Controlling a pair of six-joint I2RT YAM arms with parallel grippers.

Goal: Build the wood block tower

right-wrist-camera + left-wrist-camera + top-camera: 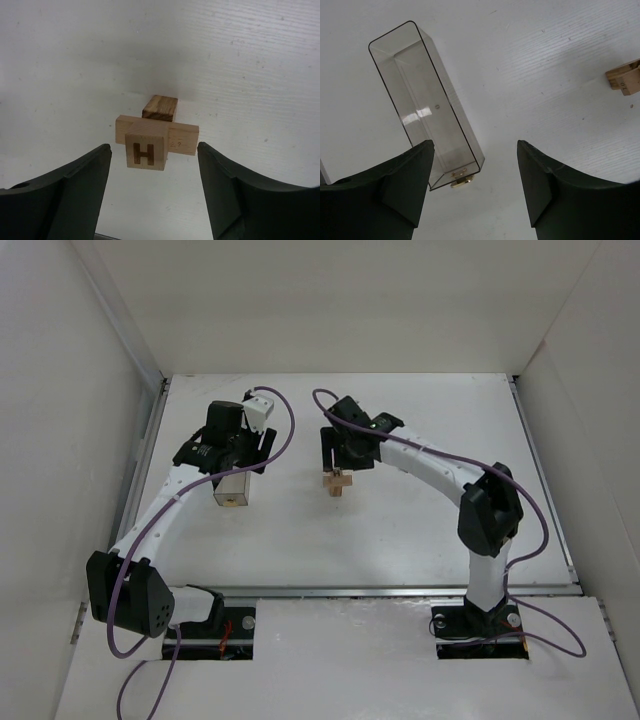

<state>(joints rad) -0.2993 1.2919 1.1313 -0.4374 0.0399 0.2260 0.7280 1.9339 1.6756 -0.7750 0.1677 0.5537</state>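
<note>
The wood block tower (338,483) stands mid-table. In the right wrist view it is a light cube marked H (146,150) on a tan crosswise bar (182,139), with a dark brown block (160,107) showing behind the bar. My right gripper (340,461) hangs just above and behind the tower. It is open (154,167), with a finger on each side of the tower and not touching it. My left gripper (236,464) is open and empty (475,165) over the near end of a clear plastic box (427,110). The tower also shows at the right edge of the left wrist view (626,77).
The clear box (232,490) lies on the table left of the tower, with a small gold latch (461,182) at its near end. White walls enclose the table at the back (340,300) and on both sides. A metal rail (380,591) runs along the near edge.
</note>
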